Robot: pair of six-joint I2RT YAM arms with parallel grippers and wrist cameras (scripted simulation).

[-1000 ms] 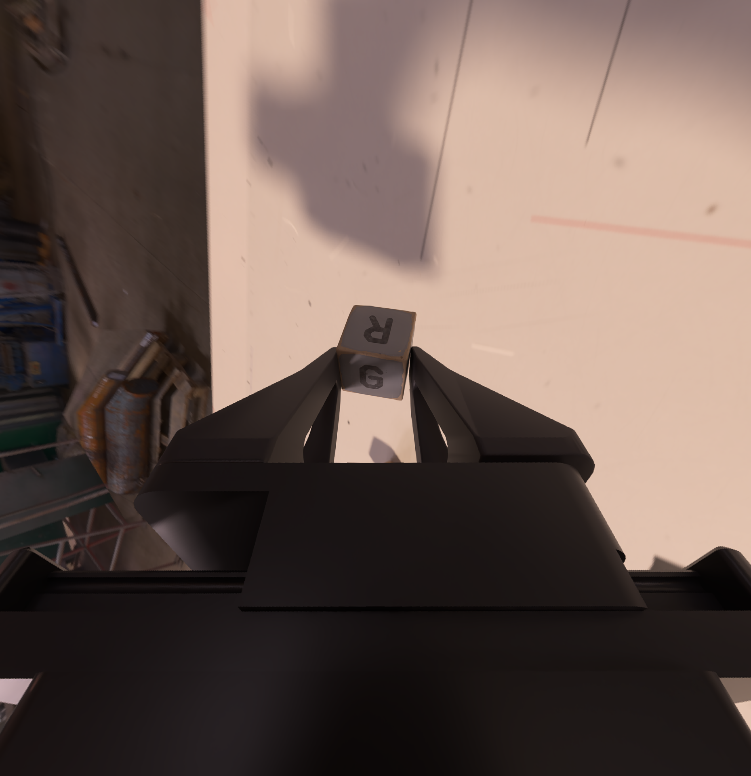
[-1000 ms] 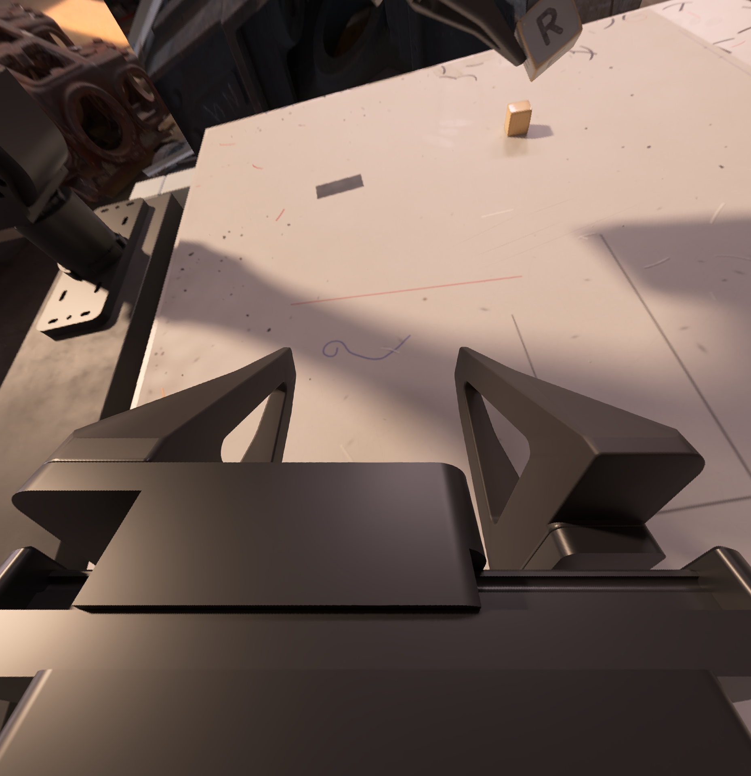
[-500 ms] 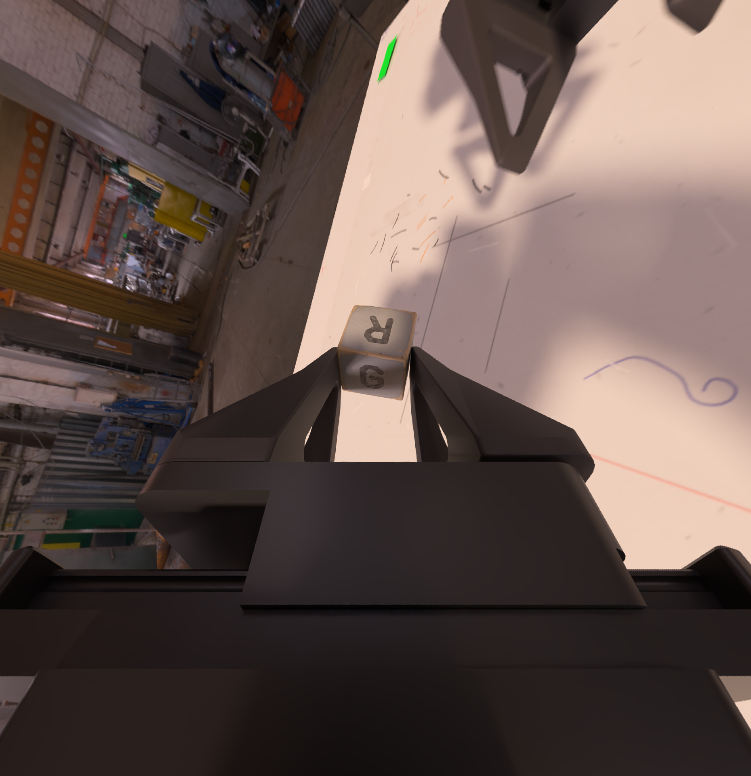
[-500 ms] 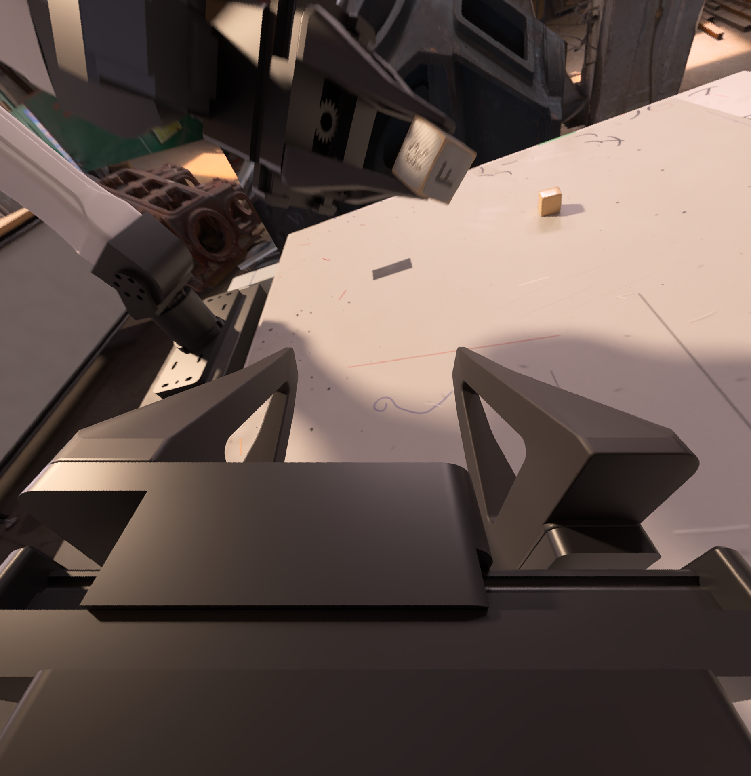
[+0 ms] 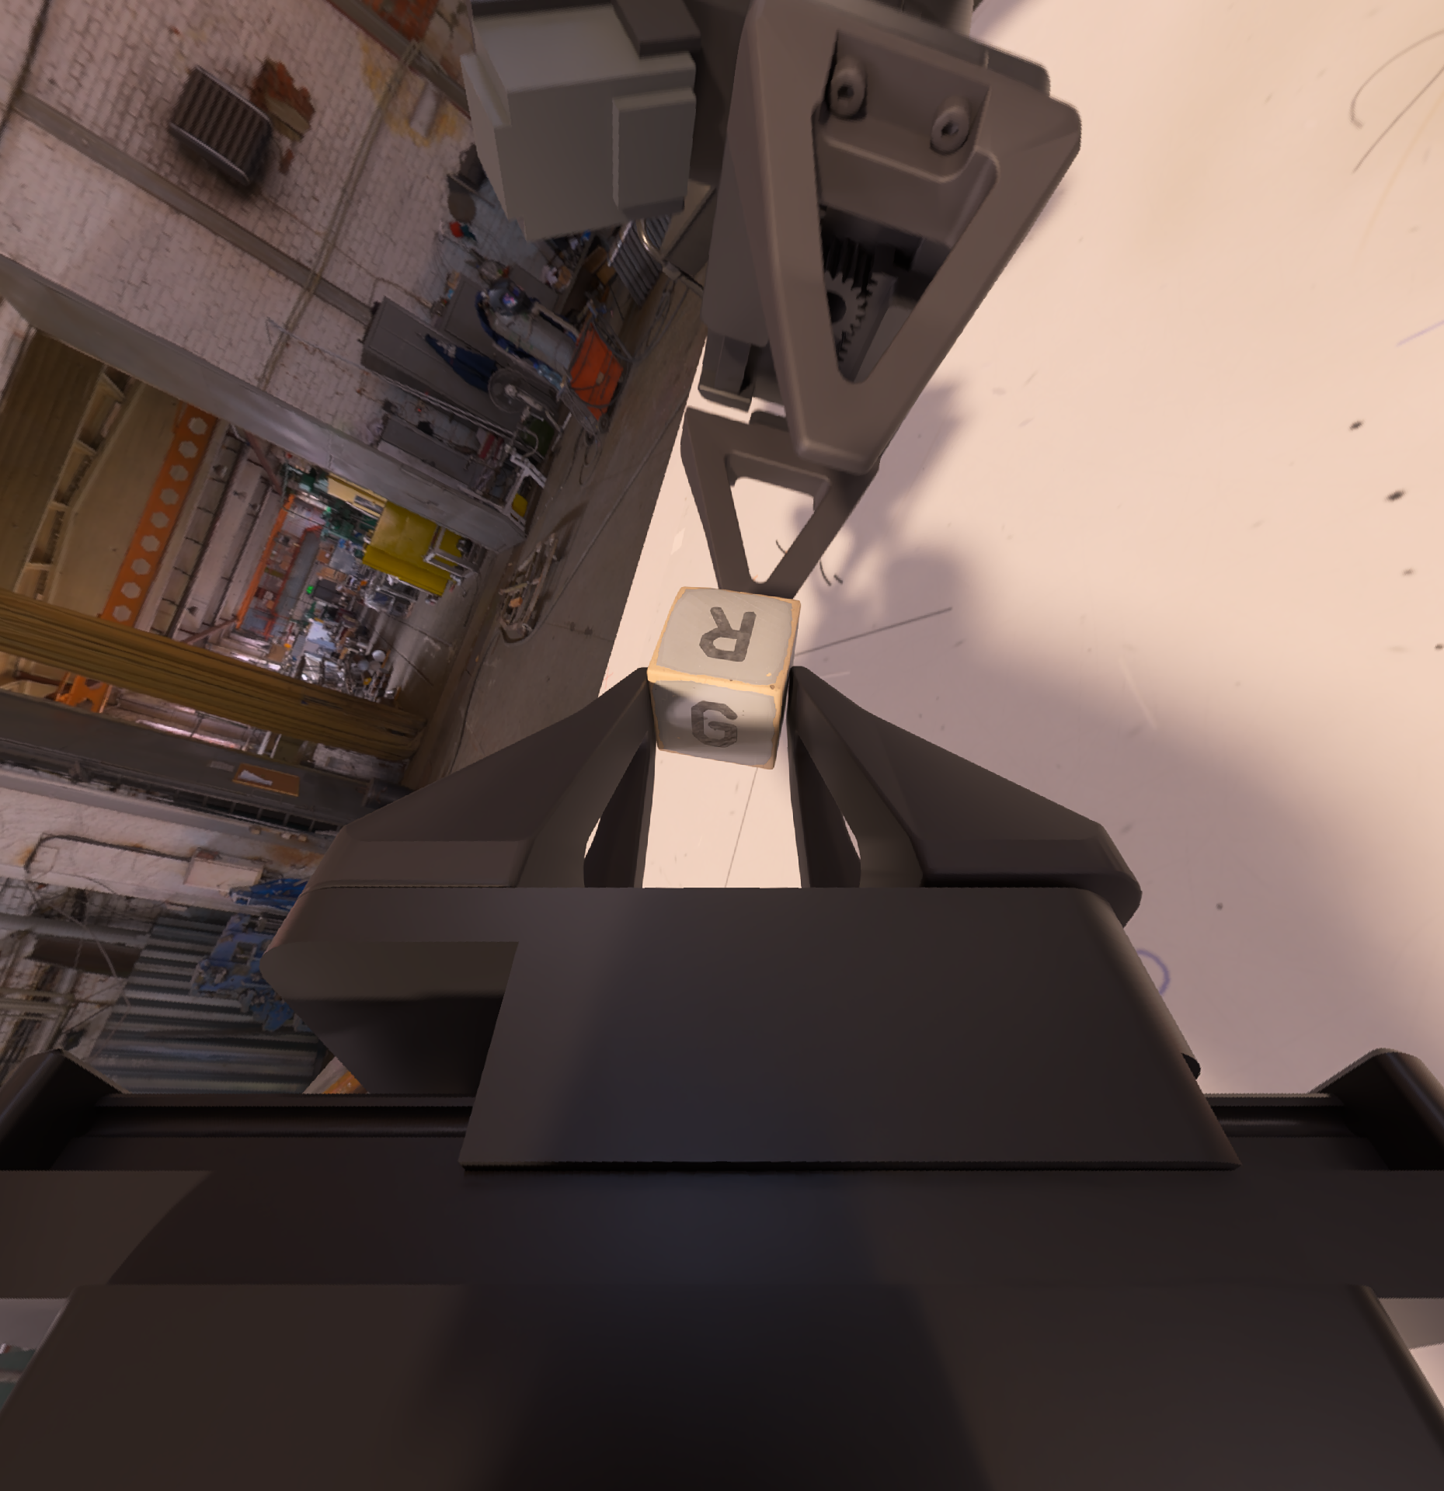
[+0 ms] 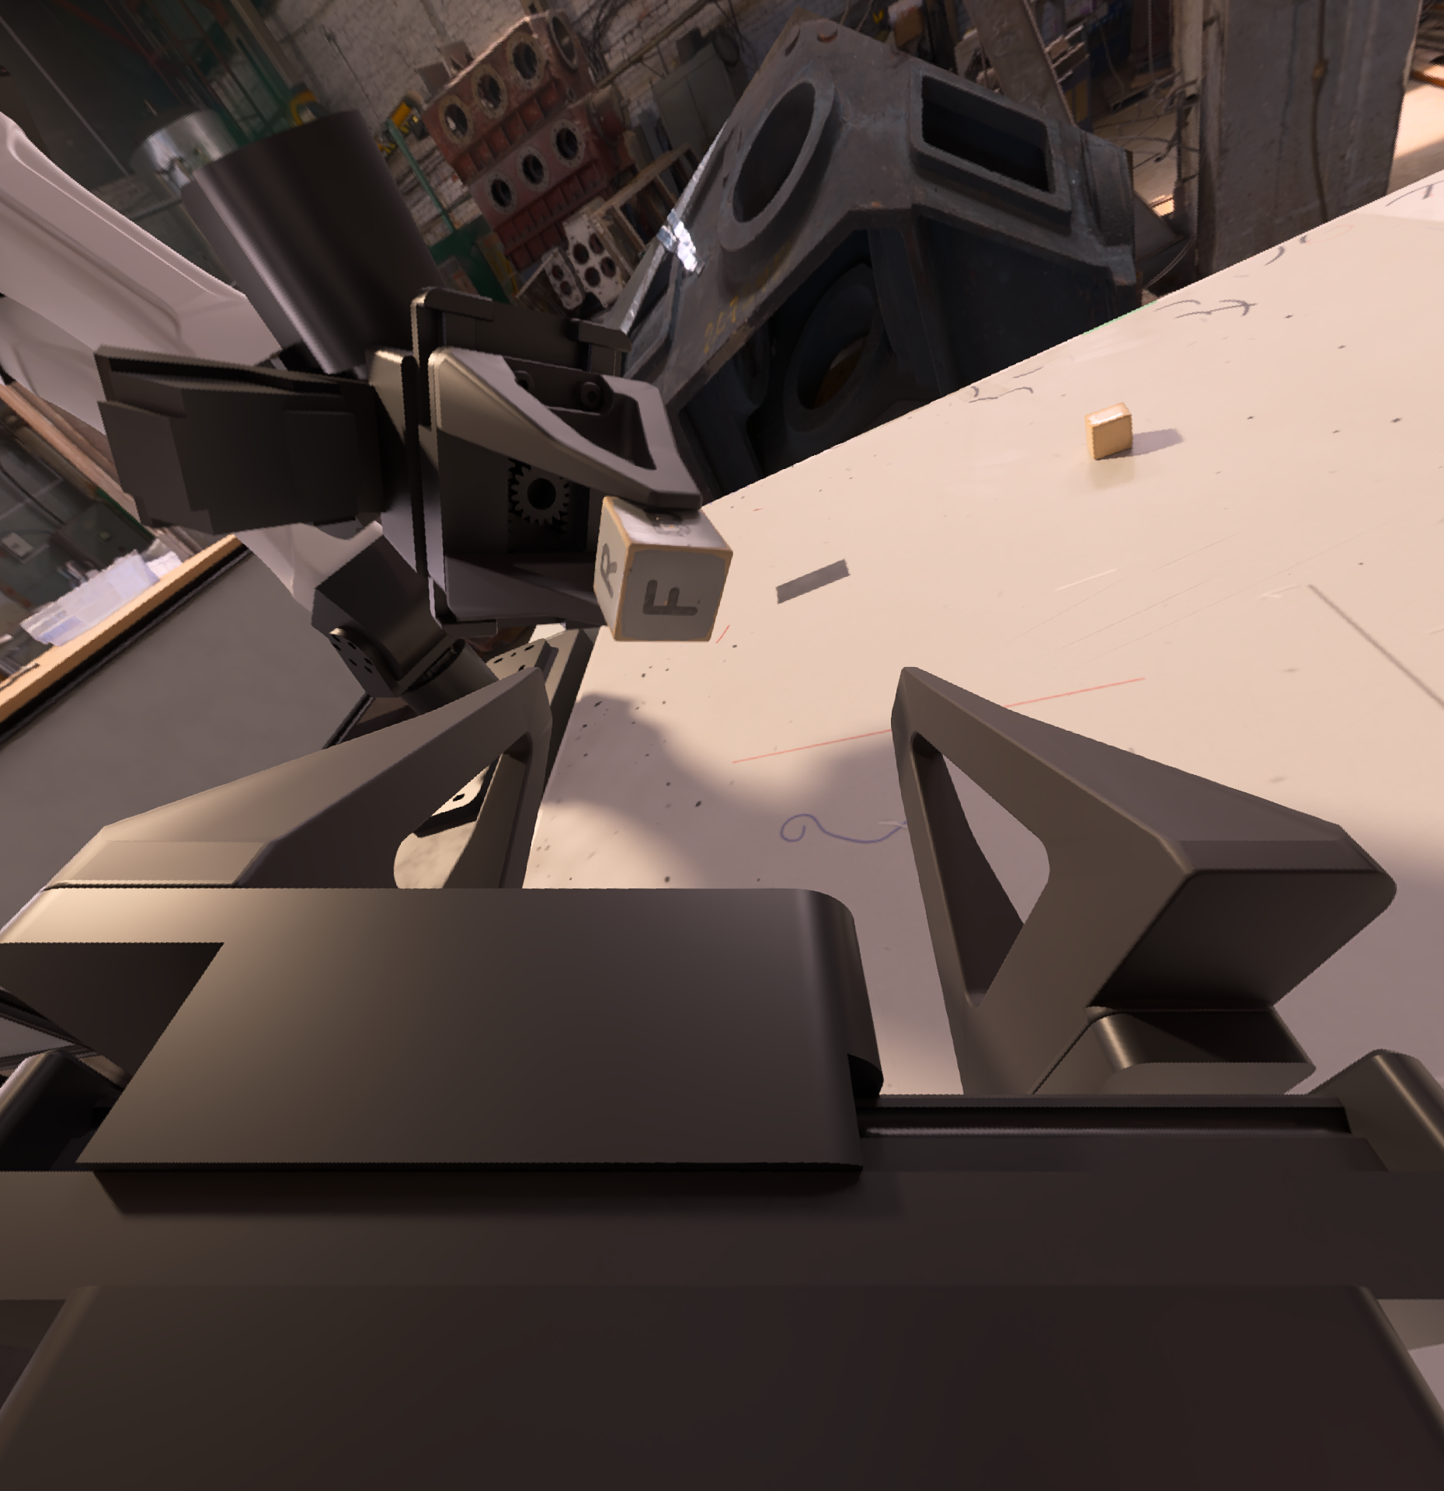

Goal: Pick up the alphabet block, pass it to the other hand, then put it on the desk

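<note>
The alphabet block [image 5: 722, 686] is a pale cube with wooden edges and dark letters on its faces. My left gripper [image 5: 718, 694] is shut on it and holds it in the air above the desk [image 5: 1186, 565]. In the right wrist view the block [image 6: 662, 585] sits at the tip of the left gripper, just above and ahead of my right gripper [image 6: 722, 686]. My right gripper is open and empty, its fingers [image 6: 928, 726] spread wide below the block. In the left wrist view the right gripper's finger [image 5: 755, 532] points at the block from just beyond it.
A small plain wooden cube [image 6: 1108, 430] lies on the desk at the far right. A dark grey flat rectangle [image 6: 813, 579] lies on the desk behind the block. The desk's left edge [image 6: 573, 726] runs under the grippers, with the left arm's base [image 6: 395, 645] beside it.
The two grippers have closed in on each other. The left gripper has turned and brought the block close in front of the open right gripper. The right gripper stays open.
</note>
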